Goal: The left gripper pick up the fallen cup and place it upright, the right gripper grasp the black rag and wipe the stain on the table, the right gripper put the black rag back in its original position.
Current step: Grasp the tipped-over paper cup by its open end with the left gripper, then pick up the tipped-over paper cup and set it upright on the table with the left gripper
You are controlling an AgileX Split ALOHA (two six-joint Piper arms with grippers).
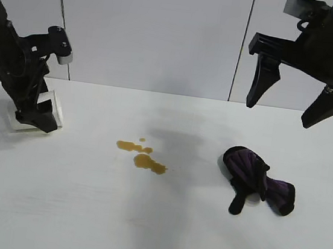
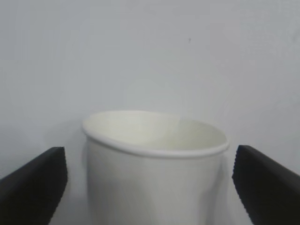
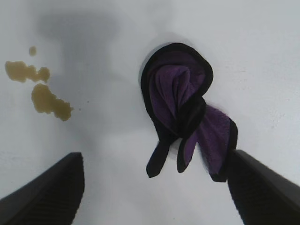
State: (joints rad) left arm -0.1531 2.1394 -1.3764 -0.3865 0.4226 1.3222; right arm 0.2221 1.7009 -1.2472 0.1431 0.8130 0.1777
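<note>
Plain white tapered paper cup (image 1: 51, 110) with a rolled rim lies tipped over at the far left of the wide matte white counter (image 1: 153, 232), mostly hidden behind the left arm in the exterior view. Left wrist view shows its open mouth and rim (image 2: 154, 140) uppermost in the image, body running down between the fingers, so the long axis lies roughly across the view.

Left pincer (image 1: 36, 118), black with two broad pointed fingers and a small white block near the wrist, sits down at the cup, spread wide. One finger (image 2: 33, 180) flanks each side wall, small gaps both sides, no contact I can confirm. Cup is centred between them. My read: the move in hand is closing across the cup's width, then rotating it up onto its base. Thin paper wall, so a hard squeeze could crush it.

Amber-brown liquid stain (image 1: 141, 156), two blobs plus small drops, is mid-counter, well right of the cup.

Small bunched black rag (image 1: 257, 181) with purple ribbed patches and a short strap tail lies right of the stain, apart from it.

Right pincer (image 1: 292, 94), long pointed black fingers on a wide crossbar, hangs high above the rag, spread wide, holding nothing. It's the nearer arm for the rag; left is nearer for the cup.
</note>
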